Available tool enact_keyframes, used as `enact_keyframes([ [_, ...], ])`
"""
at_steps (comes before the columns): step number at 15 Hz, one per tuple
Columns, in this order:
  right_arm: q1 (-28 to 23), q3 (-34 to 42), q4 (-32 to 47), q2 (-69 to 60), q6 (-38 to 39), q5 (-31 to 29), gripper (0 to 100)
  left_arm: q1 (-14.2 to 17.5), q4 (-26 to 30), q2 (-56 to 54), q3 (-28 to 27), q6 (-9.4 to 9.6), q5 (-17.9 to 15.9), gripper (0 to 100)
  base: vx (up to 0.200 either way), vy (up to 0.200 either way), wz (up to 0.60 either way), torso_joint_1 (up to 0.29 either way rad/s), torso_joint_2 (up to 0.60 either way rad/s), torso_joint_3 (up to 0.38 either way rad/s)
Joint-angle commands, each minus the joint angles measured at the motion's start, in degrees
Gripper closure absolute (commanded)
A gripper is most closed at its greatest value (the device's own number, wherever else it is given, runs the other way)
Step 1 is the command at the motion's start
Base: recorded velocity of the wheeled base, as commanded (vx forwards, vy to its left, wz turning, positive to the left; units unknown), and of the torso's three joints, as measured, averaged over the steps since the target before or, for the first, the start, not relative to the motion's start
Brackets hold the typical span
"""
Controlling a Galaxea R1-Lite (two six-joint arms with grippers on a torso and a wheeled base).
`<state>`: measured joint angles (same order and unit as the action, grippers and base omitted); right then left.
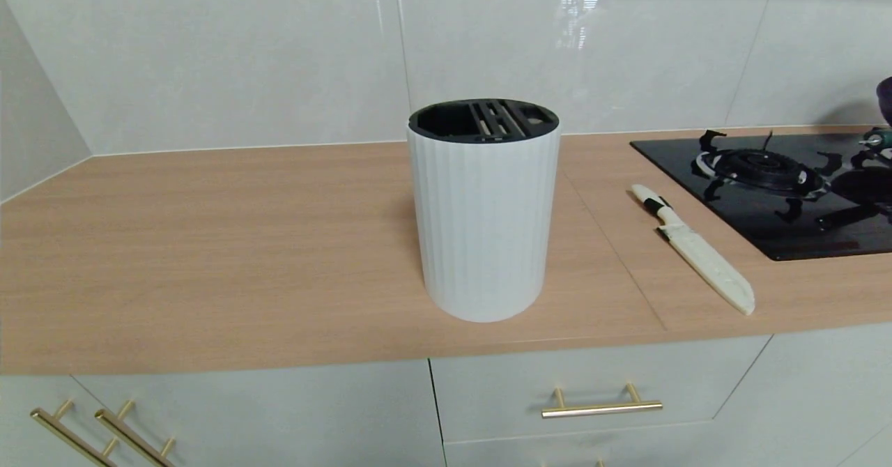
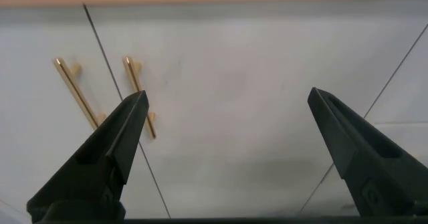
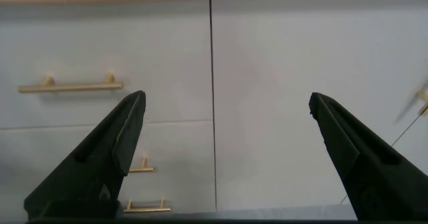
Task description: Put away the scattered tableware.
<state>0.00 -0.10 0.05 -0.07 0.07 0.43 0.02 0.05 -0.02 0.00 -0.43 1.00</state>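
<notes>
Holds left jaws and right jaws wide apart, facing cupboard fronts (image 3: 281,83) under worktop (image 1: 209,244); finds knife (image 1: 693,249) lying up there, well apart from both, near holder (image 1: 483,209).

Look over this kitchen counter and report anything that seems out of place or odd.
One thing: the knife lies loose and flat on the counter, between the white slotted holder and the hob, its blade tip close to the front edge. It belongs in the holder, which stands upright. Nothing looks spilled or damaged.
</notes>
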Motion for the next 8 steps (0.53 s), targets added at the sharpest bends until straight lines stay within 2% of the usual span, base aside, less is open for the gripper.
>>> enact_keyframes([
  [1, 0.0, 0.01, 0.04, 0.07, 0.01, 0.01, 0, -0.02, -0.05, 0.02, 0.0, -0.01, 0.06, 0, 0.0, 0.0, 0.0, 0.193, -0.47, -0.286],
  [8, 0.0, 0.01, 0.04, 0.07, 0.01, 0.01, 0, -0.02, -0.05, 0.02, 0.0, -0.01, -0.03, 0, 0.0, 0.0, 0.0, 0.207, -0.5, -0.293],
])
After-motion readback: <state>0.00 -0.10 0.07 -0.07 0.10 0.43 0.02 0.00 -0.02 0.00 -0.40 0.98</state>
